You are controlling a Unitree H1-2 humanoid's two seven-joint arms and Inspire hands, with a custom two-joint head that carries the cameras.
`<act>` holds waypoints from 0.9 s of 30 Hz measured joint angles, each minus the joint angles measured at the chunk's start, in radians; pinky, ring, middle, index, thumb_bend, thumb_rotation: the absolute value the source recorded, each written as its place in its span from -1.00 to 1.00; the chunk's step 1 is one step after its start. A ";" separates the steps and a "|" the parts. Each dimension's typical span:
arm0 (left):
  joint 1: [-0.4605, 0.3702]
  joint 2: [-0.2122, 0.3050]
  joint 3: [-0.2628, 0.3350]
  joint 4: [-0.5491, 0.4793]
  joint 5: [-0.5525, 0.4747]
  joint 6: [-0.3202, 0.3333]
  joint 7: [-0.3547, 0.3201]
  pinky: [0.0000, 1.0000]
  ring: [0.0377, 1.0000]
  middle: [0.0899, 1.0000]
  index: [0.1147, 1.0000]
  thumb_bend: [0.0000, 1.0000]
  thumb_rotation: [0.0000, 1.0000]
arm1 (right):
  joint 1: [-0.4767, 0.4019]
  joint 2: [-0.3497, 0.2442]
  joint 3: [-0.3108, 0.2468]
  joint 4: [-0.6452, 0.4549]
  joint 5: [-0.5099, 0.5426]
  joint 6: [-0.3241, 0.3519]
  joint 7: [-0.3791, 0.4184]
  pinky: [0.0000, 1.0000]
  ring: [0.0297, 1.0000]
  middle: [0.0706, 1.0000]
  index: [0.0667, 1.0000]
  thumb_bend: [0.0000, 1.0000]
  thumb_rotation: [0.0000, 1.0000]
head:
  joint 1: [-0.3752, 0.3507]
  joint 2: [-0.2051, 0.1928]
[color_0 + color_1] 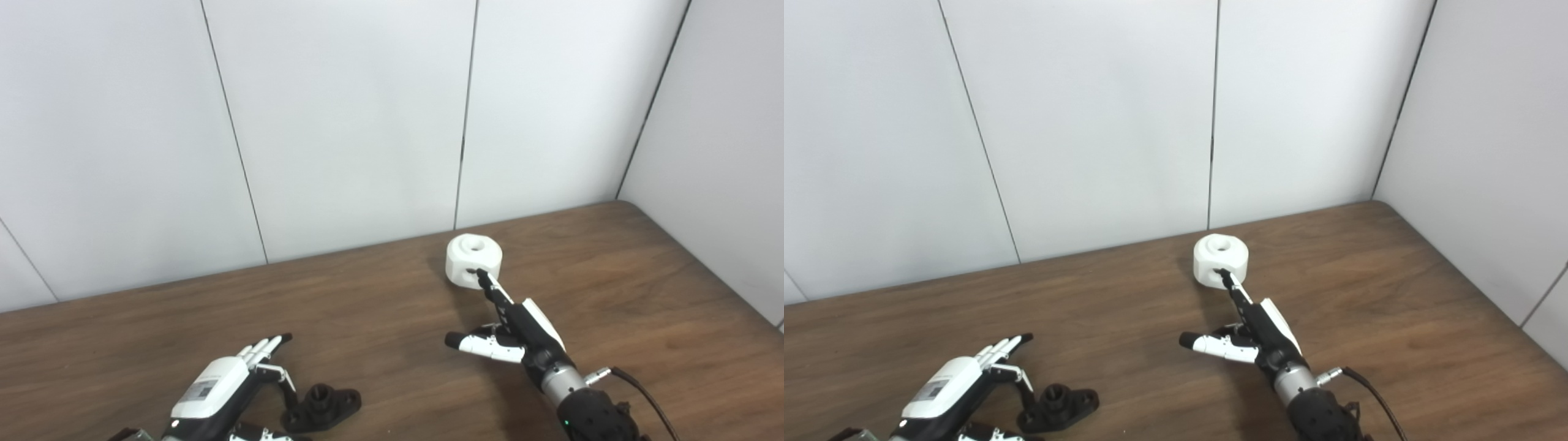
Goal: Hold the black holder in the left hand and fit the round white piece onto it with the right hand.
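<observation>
A matt round white plastic piece [473, 260] and a matt black plastic holder [323, 407] are seen on a smooth brown wood-grain table [643, 288].

A label on the left hand [211, 386] is too small to read.

We see a brown wooden table [380, 318] with a visible grain, filling the lower half of both views. Behind it stands a back wall [343, 122] of pale grey-white panels, split by thin dark seams that run from top to bottom. At the far right a second panelled wall [723, 153] meets the first in a corner, and the table's rounded corner sits close against it. The light is soft and even, and shadows on the wood are faint.
</observation>
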State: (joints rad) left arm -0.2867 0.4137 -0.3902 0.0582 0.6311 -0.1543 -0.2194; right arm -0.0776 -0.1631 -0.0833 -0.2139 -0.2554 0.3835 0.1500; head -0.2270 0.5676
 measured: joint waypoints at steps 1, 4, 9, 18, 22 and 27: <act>0.000 0.001 0.000 -0.009 0.000 0.015 -0.014 1.00 1.00 1.00 0.81 1.00 0.01 | -0.001 0.001 -0.001 0.000 -0.004 0.000 0.003 0.46 0.71 0.81 0.89 0.02 0.65 | 0.002 0.000; 0.000 0.005 0.007 -0.067 -0.006 0.107 -0.091 1.00 1.00 1.00 0.93 1.00 -0.05 | -0.003 0.007 -0.012 0.000 -0.006 0.000 0.014 0.44 0.71 0.82 0.88 0.02 0.62 | 0.015 0.002; 0.041 0.003 0.080 -0.118 -0.092 0.194 -0.149 1.00 1.00 1.00 0.95 1.00 -0.08 | -0.008 0.014 -0.019 0.001 -0.004 0.001 0.033 0.41 0.71 0.83 0.89 0.02 0.58 | 0.040 0.000; 0.151 -0.097 0.380 -0.082 -0.417 0.202 -0.029 0.94 1.00 1.00 0.95 0.93 0.24 | -0.003 0.012 -0.046 0.004 0.026 0.006 0.032 0.46 0.73 0.87 0.90 0.08 0.58 | 0.100 -0.008; 0.162 -0.159 0.430 -0.061 -0.492 0.184 0.019 0.82 0.98 1.00 0.97 0.61 0.40 | -0.003 0.013 -0.052 0.005 0.042 0.007 0.036 0.48 0.73 0.88 0.92 0.04 0.60 | 0.126 -0.011; 0.165 -0.195 0.488 -0.032 -0.612 0.159 0.036 0.85 1.00 1.00 1.00 0.65 0.40 | -0.003 0.013 -0.064 0.006 0.058 0.007 0.040 0.42 0.70 0.87 0.92 0.00 0.58 | 0.152 -0.014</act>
State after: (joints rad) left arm -0.1212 0.2186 0.0974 0.0264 0.0188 0.0044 -0.1836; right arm -0.0807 -0.1503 -0.1468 -0.2078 -0.1969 0.3904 0.1902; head -0.0753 0.5538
